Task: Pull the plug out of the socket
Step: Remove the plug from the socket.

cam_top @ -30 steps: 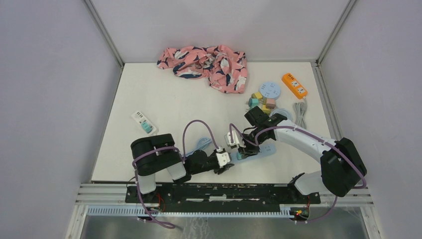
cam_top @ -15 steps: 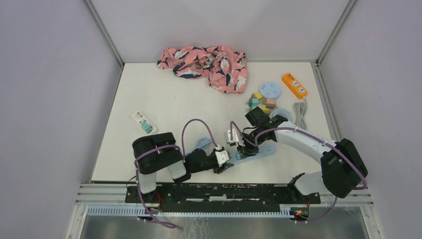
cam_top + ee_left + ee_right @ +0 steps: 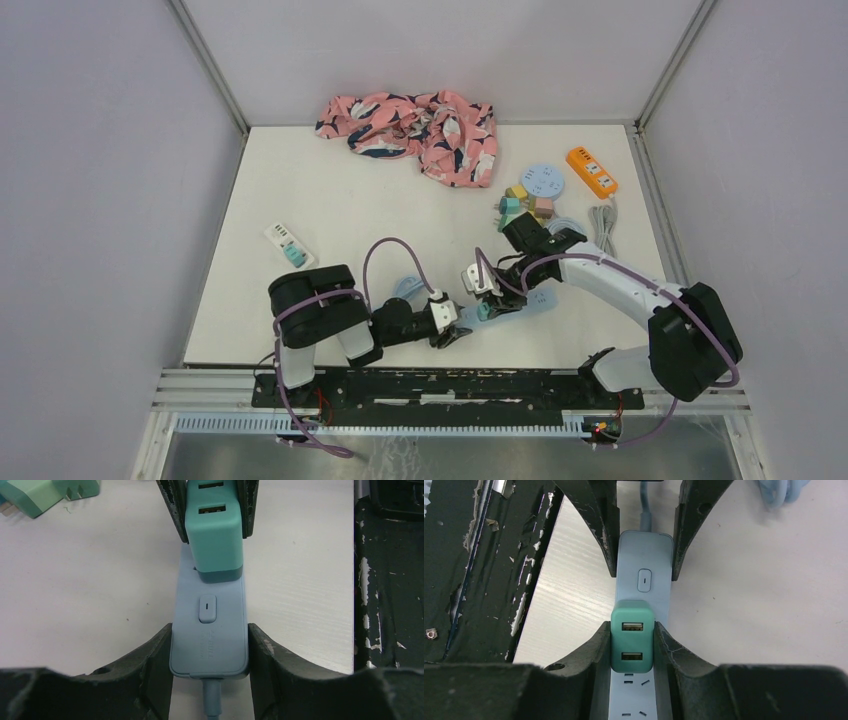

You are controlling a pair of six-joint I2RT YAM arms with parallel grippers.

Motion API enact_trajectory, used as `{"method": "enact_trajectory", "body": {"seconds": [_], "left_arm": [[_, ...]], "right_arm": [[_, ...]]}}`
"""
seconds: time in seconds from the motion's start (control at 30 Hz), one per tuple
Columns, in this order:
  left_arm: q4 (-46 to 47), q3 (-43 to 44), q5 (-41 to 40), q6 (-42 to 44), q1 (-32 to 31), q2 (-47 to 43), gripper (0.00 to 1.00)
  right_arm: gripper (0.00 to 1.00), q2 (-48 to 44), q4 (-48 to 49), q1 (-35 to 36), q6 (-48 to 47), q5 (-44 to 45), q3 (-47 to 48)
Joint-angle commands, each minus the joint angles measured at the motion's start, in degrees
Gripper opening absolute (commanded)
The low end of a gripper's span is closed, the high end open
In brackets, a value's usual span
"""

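A light blue power strip (image 3: 525,302) lies on the white table near the front. A teal two-port USB plug (image 3: 484,311) sits on it. My left gripper (image 3: 460,330) is shut on the strip's cord end (image 3: 210,652), one finger on each long side. My right gripper (image 3: 488,300) is shut on the teal plug (image 3: 632,637), its pads flat against the plug's sides. In the left wrist view the plug (image 3: 214,535) stands just beyond the strip's switch, with the right fingers (image 3: 172,505) on it.
A pink floral cloth (image 3: 415,125) lies at the back. At the right are an orange power strip (image 3: 591,171), a round blue socket (image 3: 542,182), several coloured plugs (image 3: 525,203) and a grey cable (image 3: 603,232). A white strip (image 3: 289,246) lies at the left.
My right wrist has barely moved and its gripper is still shut on the plug. The left arm and the strip have barely moved.
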Motion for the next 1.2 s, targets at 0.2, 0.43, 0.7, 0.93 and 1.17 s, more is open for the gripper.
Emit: {"method": "enact_trajectory", "body": {"seconds": [0.2,0.43,0.7,0.93,1.17], "left_arm": [[2.9,-0.3,0.2,-2.6,0.5,0.8,0.03],[3.5,-0.3,0.3,-2.7,0.6,1.2,0.03],[3.6,-0.4,0.2,-3.1,0.6,0.8,0.03],[3.3,-0.5,0.0,-3.3,0.6,0.8,0.03],[3.7,-0.4,0.1,-3.3,0.6,1.0,0.03]], "right_arm": [[0.0,-0.8,11.7,1.7,13.6,1.3,1.6],[0.0,-2.2,1.0,-2.1,-1.0,1.9,1.5],[0.0,-1.0,-0.5,3.6,-4.2,-5.7,0.7],[0.0,-1.0,10.6,3.3,12.0,-1.0,1.6],[0.0,-1.4,1.9,-2.0,1.4,0.6,1.8]]}}
